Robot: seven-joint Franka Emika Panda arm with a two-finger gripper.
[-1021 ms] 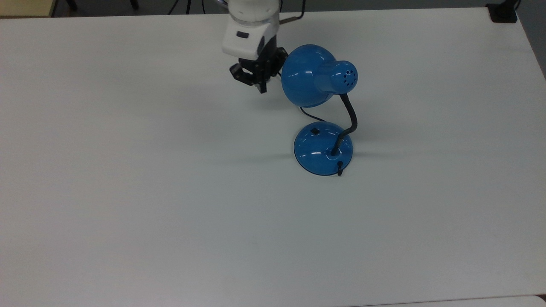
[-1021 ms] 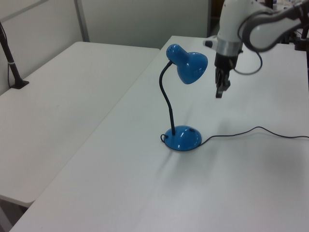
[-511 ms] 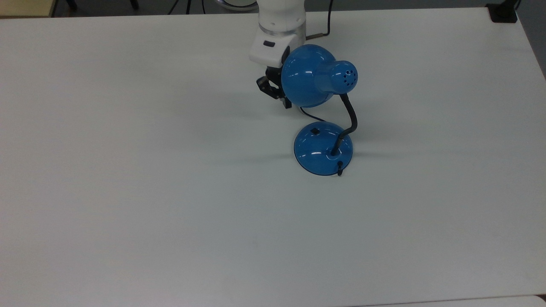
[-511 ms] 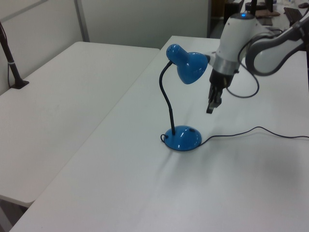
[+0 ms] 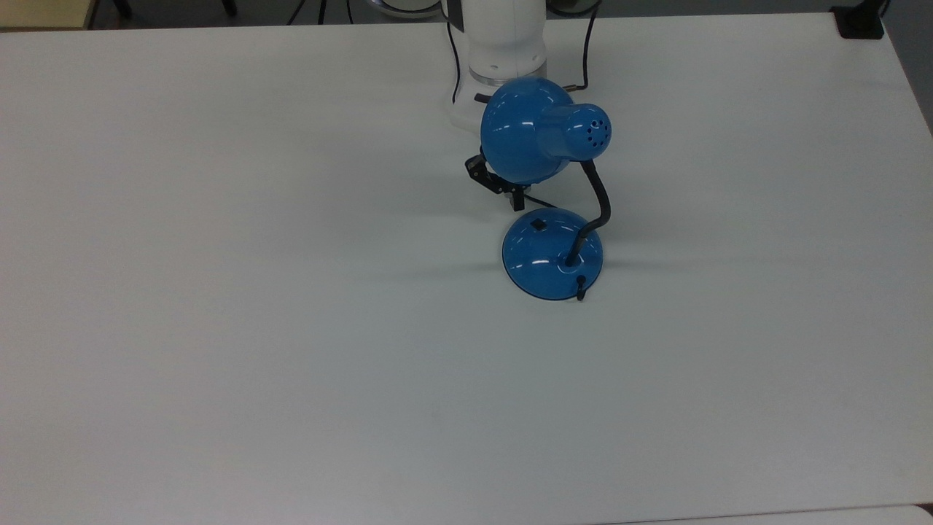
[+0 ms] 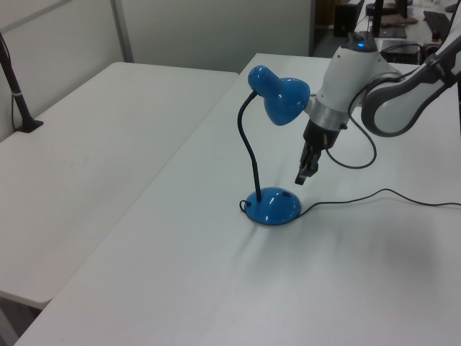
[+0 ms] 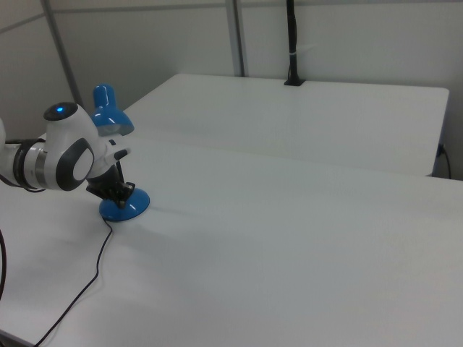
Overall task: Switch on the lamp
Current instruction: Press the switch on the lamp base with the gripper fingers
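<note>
The blue lamp stands on the white table, its dome shade (image 5: 525, 131) held on a black gooseneck above the round base (image 5: 552, 254). A small black switch (image 5: 538, 224) sits on the base's far side in the top view. My gripper (image 5: 516, 200) hangs just beyond that switch, its upper part hidden under the shade. In the left view the gripper (image 6: 302, 177) points down, shut and holding nothing, a little above and to the right of the base (image 6: 274, 207). In the right view the gripper (image 7: 119, 191) is directly over the base (image 7: 123, 208).
The lamp's black cord (image 6: 382, 193) trails across the table toward the left view's right. A black clamp (image 5: 860, 22) sits at the table's far right corner in the top view. A second white table (image 6: 94, 130) stands alongside.
My gripper has moved down and toward the lamp base, passing under the shade, from beside the shade to just above the switch side of the base. The lamp has not moved.
</note>
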